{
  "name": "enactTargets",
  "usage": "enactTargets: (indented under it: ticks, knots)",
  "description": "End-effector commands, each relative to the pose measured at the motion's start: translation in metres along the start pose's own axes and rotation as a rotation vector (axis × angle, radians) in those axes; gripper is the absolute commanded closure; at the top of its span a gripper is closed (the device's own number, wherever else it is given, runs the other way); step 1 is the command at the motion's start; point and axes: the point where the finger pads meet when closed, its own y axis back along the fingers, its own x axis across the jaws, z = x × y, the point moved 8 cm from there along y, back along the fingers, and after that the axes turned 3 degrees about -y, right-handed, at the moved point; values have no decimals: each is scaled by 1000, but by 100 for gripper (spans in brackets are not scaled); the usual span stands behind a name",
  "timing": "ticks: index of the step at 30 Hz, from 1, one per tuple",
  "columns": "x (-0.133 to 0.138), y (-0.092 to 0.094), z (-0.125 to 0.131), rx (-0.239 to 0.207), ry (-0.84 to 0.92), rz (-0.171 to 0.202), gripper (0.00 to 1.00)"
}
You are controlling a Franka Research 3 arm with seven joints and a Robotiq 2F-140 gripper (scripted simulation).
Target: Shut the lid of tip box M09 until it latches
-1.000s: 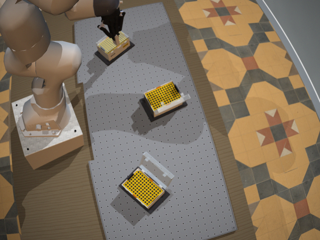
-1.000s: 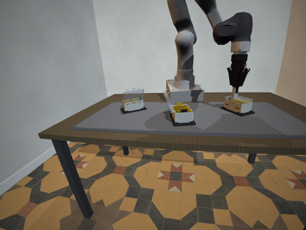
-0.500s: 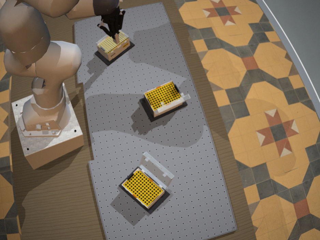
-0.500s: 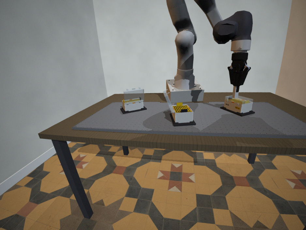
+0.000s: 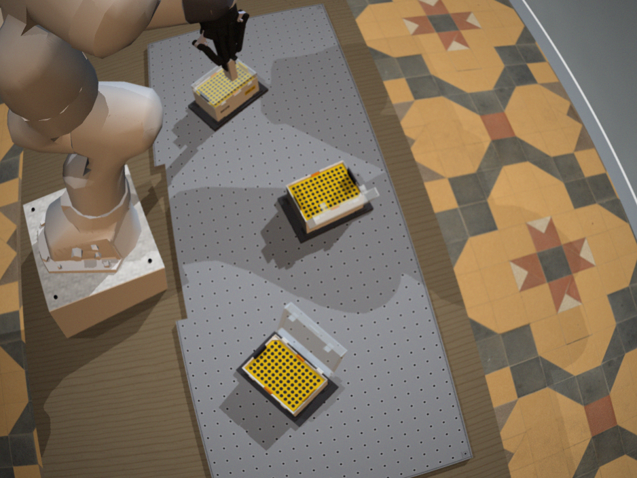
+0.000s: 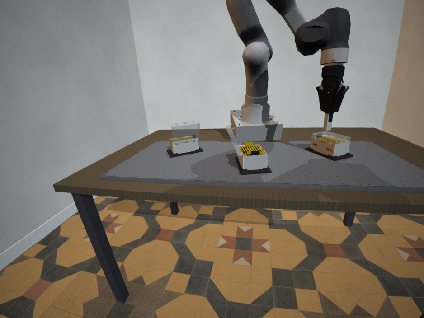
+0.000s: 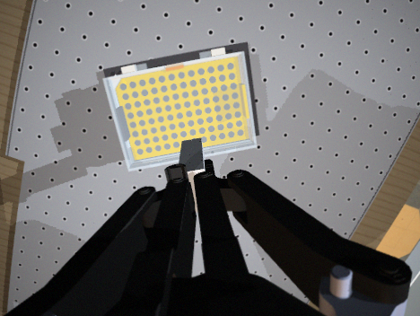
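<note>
H1 box (image 6: 330, 145), on the robot's far left of the counter (image 6: 164, 191): clear lid down flat over the yellow insert. End effector (image 6: 327, 118) above it, fingers pressed together, holding a thin flat stick. H2 box (image 6: 253, 158) and H3 box (image 6: 184, 143): lids open. ID stickers unreadable.
</note>
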Motion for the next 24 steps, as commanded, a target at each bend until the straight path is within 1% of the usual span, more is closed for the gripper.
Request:
enactTargets:
  ticks: [1,14,24]
  knots:
    - [-3,4,2,-11,6,-13,100]
    - [-3,22,2,-11,6,-13,100]
    - [-3,23,2,-11,6,-13,100]
